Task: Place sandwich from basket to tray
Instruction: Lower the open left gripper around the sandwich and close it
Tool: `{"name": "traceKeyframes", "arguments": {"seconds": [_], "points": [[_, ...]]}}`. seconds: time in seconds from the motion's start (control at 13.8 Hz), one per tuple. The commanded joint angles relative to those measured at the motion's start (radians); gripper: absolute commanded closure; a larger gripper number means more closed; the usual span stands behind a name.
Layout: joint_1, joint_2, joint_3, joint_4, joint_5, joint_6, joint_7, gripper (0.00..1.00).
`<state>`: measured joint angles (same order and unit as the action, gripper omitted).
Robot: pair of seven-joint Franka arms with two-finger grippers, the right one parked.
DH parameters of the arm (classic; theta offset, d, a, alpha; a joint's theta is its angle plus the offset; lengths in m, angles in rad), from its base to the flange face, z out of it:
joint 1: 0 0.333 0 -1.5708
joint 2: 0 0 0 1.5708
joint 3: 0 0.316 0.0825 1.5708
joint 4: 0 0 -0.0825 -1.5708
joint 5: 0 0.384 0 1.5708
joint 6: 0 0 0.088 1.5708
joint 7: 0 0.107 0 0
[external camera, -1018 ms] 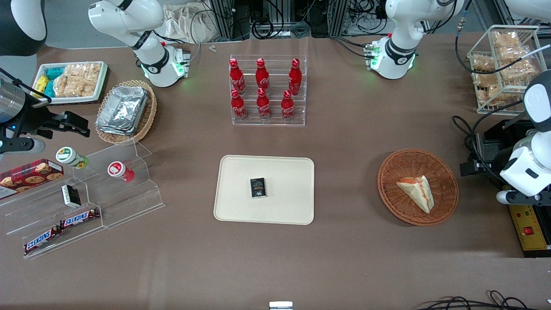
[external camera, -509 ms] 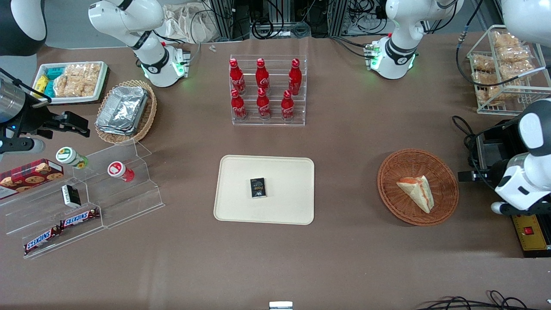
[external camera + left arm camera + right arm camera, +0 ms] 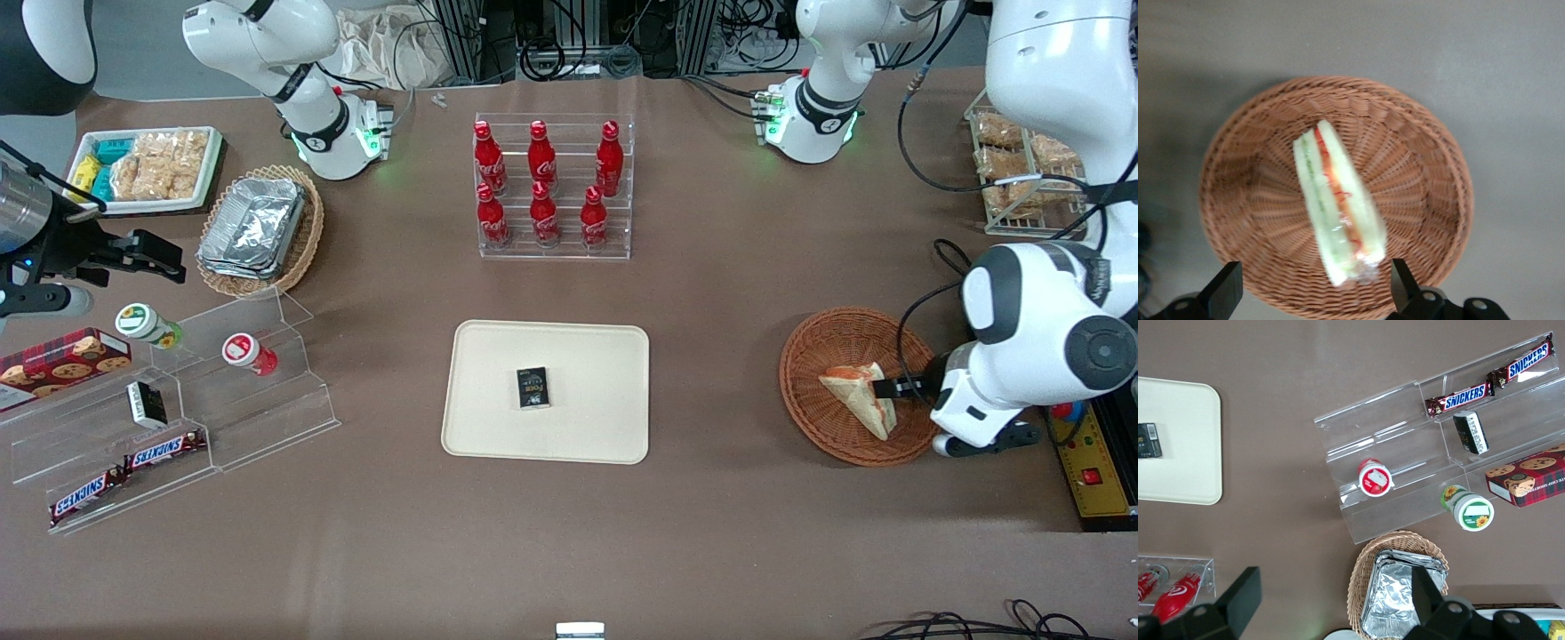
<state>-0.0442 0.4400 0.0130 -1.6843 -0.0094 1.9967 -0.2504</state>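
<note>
Sandwich (image 3: pixel 1337 209) wrapped in basket (image 3: pixel 1431 167); claw (image 3: pixel 1313 288) above, spread wide, fingertips in view.

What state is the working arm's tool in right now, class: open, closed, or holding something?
Left arm's tool: open and empty, poised above the sandwich in the basket.

Evenly and brightly lit from overhead. Soft, short shadows under the basket (image 3: pixel 862 386) and tray (image 3: pixel 547 391) on the bench (image 3: pixel 711 293). Slight motion blur across the left wrist view, smearing the sandwich (image 3: pixel 1337 203). Glare on crumpled foil containers (image 3: pixel 253 224).
</note>
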Motion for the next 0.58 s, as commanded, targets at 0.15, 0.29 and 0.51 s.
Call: {"name": "traceKeyframes", "arguments": {"seconds": [0.15,0.29,0.51], "points": [[-0.013,0.031,-0.001,-0.003,-0.014,0.037,-0.188,0.00],[-0.008,0.040,-0.001,-0.008,-0.032,0.045,-0.257,0.00],[-0.005,0.036,-0.001,-0.049,-0.034,0.089,-0.315,0.00]]}}
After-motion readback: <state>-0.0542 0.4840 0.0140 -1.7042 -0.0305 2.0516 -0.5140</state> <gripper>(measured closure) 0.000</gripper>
